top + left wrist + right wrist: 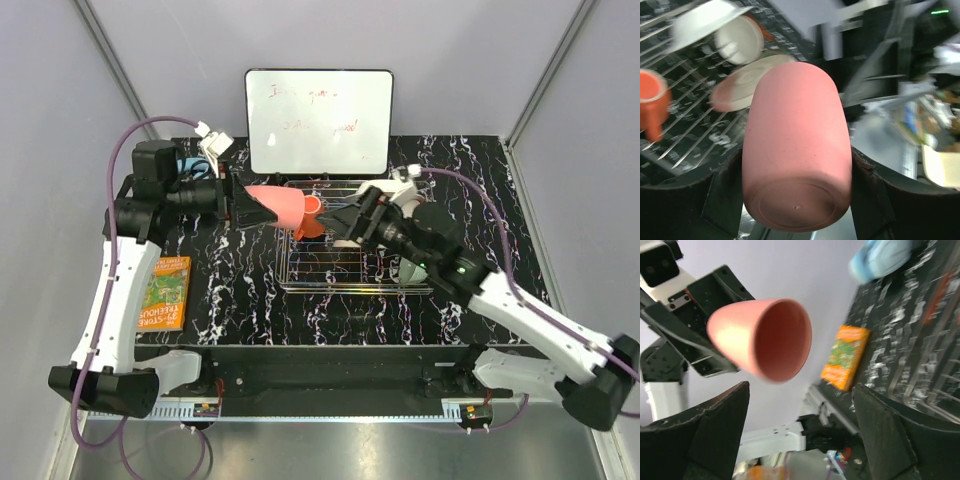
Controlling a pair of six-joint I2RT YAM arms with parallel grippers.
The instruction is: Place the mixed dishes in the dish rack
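Note:
My left gripper (262, 205) is shut on the small pink cup (278, 205) and holds it on its side in the air over the left end of the dish rack (350, 268). In the left wrist view the cup (797, 145) fills the space between the fingers (720, 195). My right gripper (338, 220) is open just right of the cup, facing its mouth (782, 340), and not touching it. The orange mug (312, 218) lies in the rack. The left wrist view also shows the mug (652, 97), the orange bowl with white inside (742, 40), the pink plate (740, 85) and a white dish (700, 20) in the rack.
The white board (318, 120) stands behind the rack. The orange book (165, 293) lies at the table's left front and shows in the right wrist view (845, 357). The light-blue headphones (195, 168) lie at the back left. Something pale green (410, 270) shows under the right arm.

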